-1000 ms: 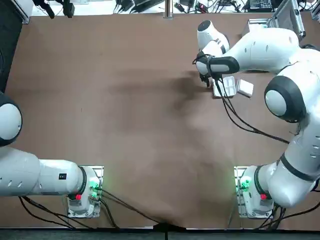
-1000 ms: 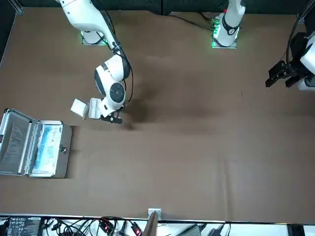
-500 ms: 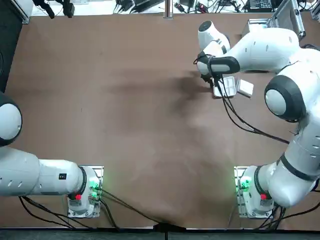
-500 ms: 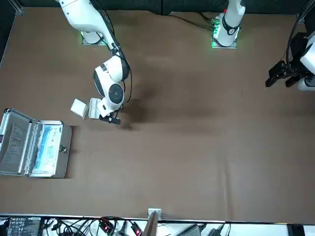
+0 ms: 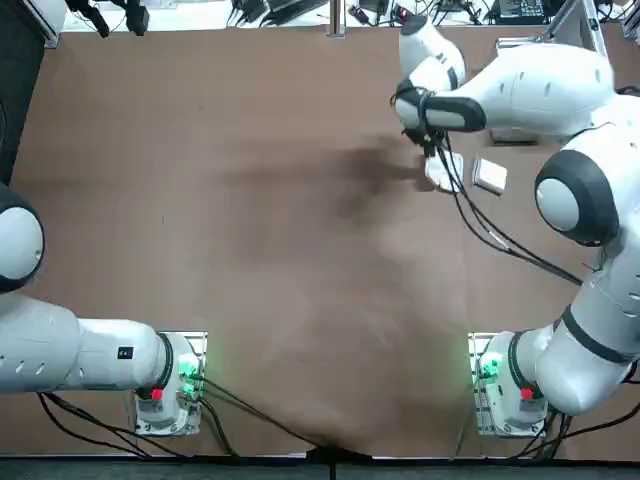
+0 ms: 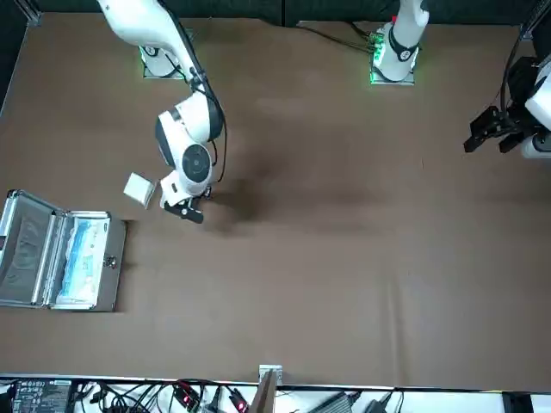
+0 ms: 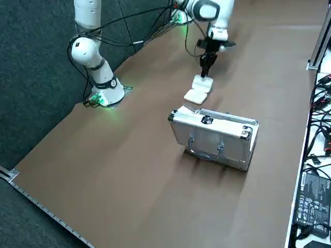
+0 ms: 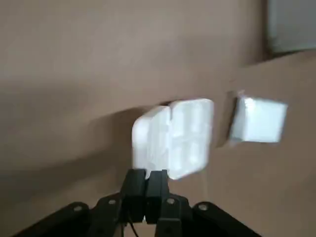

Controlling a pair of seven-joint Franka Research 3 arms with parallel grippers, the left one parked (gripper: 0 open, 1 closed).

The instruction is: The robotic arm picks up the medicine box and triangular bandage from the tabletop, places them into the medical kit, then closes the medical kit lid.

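Note:
My right gripper (image 8: 145, 183) is shut on the near edge of the medicine box (image 8: 174, 138), an open white two-part case that hangs just off the table with a shadow under it. From the side, the gripper (image 7: 206, 71) points down at a slant onto the case (image 7: 201, 83). The triangular bandage (image 5: 490, 176), small and white, lies flat on the table right beside it (image 8: 259, 120). The medical kit (image 6: 96, 258) stands with its lid (image 6: 24, 248) raised, showing a pale blue inside. From the side I see the lid's ribbed outer face and handle (image 7: 207, 150).
The brown table stretches bare toward the middle and left. Cables and electronics line the far edge (image 7: 313, 196) behind the kit. The arm bases with green lights (image 5: 495, 375) sit at the near edge.
The right wrist has risen. The medicine box has come up off the table with it, while the bandage stayed put.

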